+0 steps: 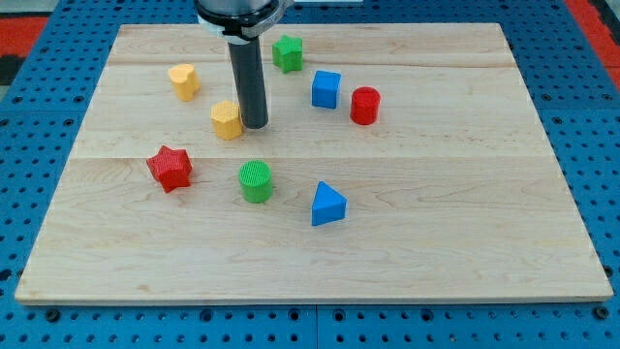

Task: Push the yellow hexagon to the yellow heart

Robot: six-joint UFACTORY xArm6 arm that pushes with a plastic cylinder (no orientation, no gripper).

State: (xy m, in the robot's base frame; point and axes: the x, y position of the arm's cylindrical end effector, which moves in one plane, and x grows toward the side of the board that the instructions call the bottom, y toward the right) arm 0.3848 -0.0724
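Observation:
The yellow hexagon [227, 119] lies on the wooden board left of centre, toward the view's top. The yellow heart [183, 80] lies up and to the left of it, a short gap away. My tip [255, 125] rests on the board right next to the hexagon's right side, touching or nearly touching it. The dark rod rises from the tip to the view's top edge.
A green star [287, 52] lies near the top, just right of the rod. A blue cube [326, 89] and a red cylinder [364, 105] lie to the right. A red star [170, 168], a green cylinder [256, 181] and a blue triangle [327, 205] lie lower down.

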